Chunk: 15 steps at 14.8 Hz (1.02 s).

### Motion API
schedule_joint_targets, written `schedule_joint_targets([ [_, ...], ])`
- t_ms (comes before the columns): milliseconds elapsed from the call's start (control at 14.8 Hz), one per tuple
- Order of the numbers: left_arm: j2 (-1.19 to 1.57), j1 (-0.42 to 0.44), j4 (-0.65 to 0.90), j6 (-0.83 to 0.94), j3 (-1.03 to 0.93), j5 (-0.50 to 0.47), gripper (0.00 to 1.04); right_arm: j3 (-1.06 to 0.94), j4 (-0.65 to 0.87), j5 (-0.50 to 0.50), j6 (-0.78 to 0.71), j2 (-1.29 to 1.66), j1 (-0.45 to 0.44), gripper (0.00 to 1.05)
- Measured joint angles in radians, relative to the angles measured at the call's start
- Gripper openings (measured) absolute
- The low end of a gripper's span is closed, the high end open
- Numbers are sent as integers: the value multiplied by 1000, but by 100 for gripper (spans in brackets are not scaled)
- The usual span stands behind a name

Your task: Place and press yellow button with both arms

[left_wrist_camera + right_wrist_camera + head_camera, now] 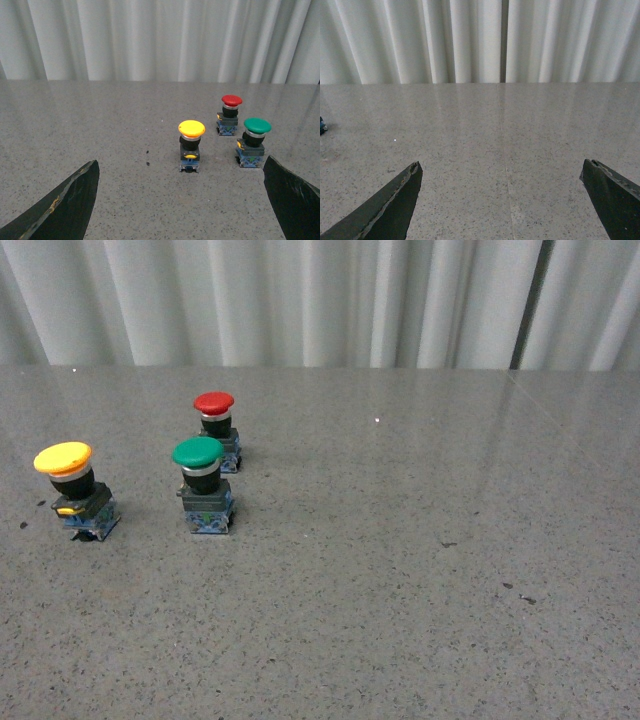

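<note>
Left and right jaws spread wide (gripping nothing); yellow button (76, 490) stands upright on the table (400, 590).

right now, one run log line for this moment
yellow button: upright, untouched | left hand: open, aimed at it | right hand: open, empty

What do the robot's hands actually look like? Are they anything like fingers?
Only the fingertips show. The left gripper and right gripper each have two flat black fingers tapering to blunt tips, with scuffed, chipped edges. No cables or markings are visible.
</note>
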Motion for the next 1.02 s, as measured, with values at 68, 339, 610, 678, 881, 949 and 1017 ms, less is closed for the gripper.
schedule_joint_targets([
  [68, 0, 0, 0, 0, 0, 0, 98, 0, 0, 0, 0, 0, 0, 98],
  [339, 84, -78, -142, -25, 53, -196, 98, 0, 0, 1, 0, 0, 0, 98],
  [610, 701, 209, 336, 54, 347, -29, 98, 0, 0, 0, 0, 0, 0, 98],
  [678, 871, 207, 394, 64, 440, 4, 98, 0, 0, 0, 0, 0, 0, 98],
  [881, 1289, 137, 310, 76, 734, 41, 98, 0, 0, 0, 0, 0, 0, 98],
  [949, 1364, 100, 267, 73, 793, 68, 98, 0, 0, 0, 0, 0, 0, 98],
  [1017, 1429, 61, 256, 72, 823, 83, 98, 0, 0, 0, 0, 0, 0, 98],
])
